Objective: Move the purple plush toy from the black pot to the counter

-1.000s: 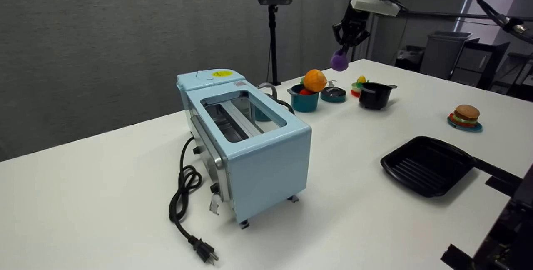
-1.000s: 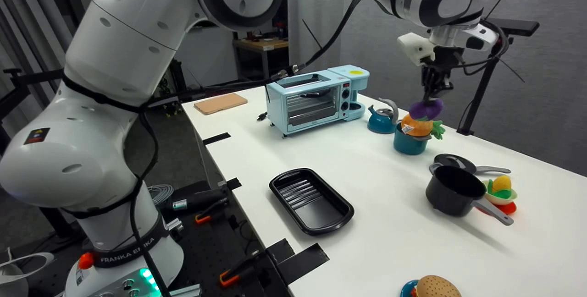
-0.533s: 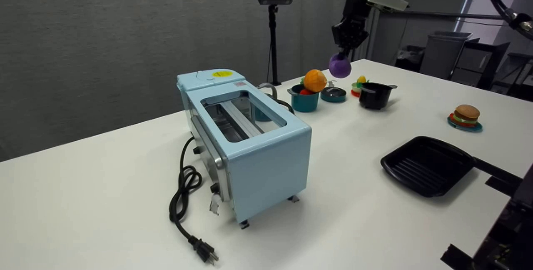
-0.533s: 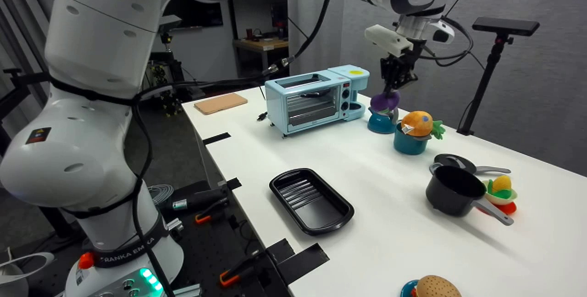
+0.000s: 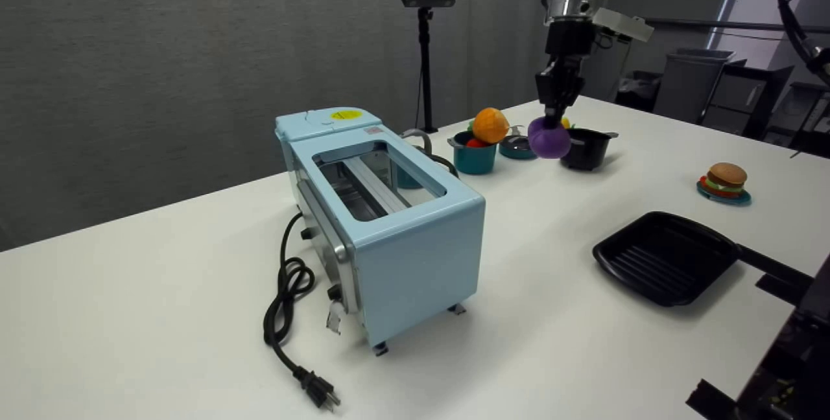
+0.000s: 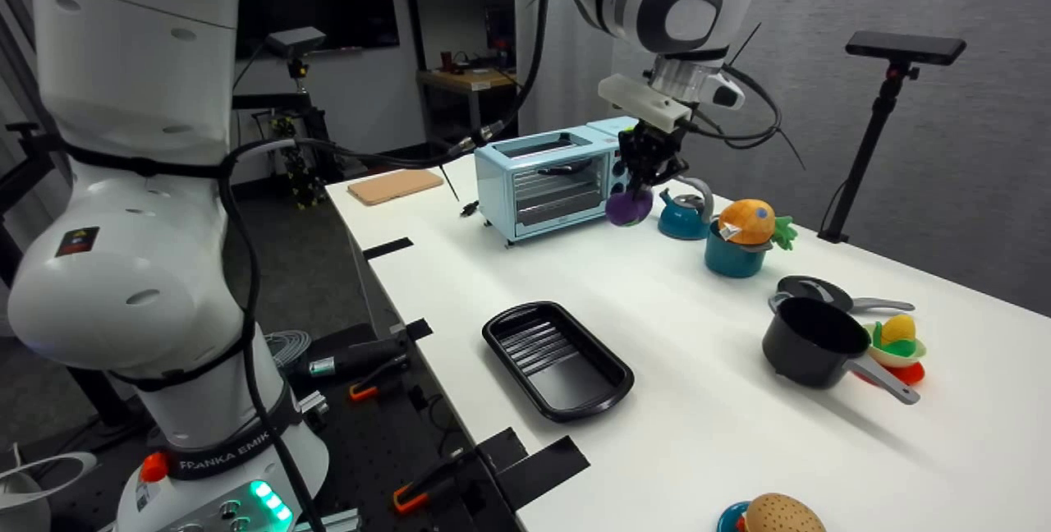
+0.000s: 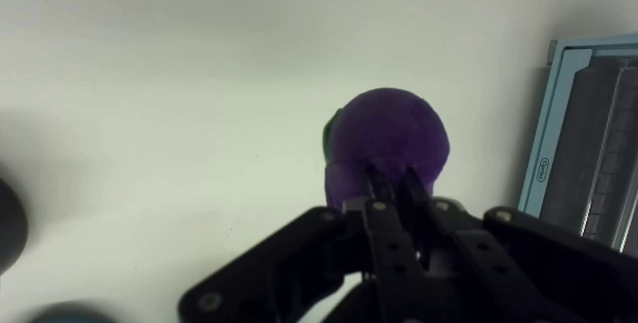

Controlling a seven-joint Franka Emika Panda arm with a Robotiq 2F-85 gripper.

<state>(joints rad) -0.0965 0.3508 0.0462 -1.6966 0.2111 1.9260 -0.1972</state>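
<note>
The purple plush toy (image 5: 549, 140) is a round purple lump with a bit of green at its side. It hangs from my gripper (image 5: 553, 116) in both exterior views (image 6: 629, 208). In the wrist view my gripper (image 7: 390, 169) is shut on the toy (image 7: 391, 126), with the fingertips pressed into its top. The toy is in the air above the white counter (image 6: 698, 442), in front of the toaster's knob end. The black pot (image 6: 800, 360) stands upright on the counter, well apart from the toy; what shows of its inside is dark. Its handle points away.
A light blue toaster oven (image 6: 542, 187) stands close to the toy. A blue kettle (image 6: 683, 220) and a teal pot (image 6: 733, 259) with an orange toy (image 6: 747, 222) stand behind. A black grill pan (image 6: 558, 360) and a burger toy (image 5: 725, 179) lie on the counter.
My gripper has carried the purple toy from over the teal pot, past the kettle, to the toaster oven's front, and lower. The toy stays gripped. Pots and other toys have not moved.
</note>
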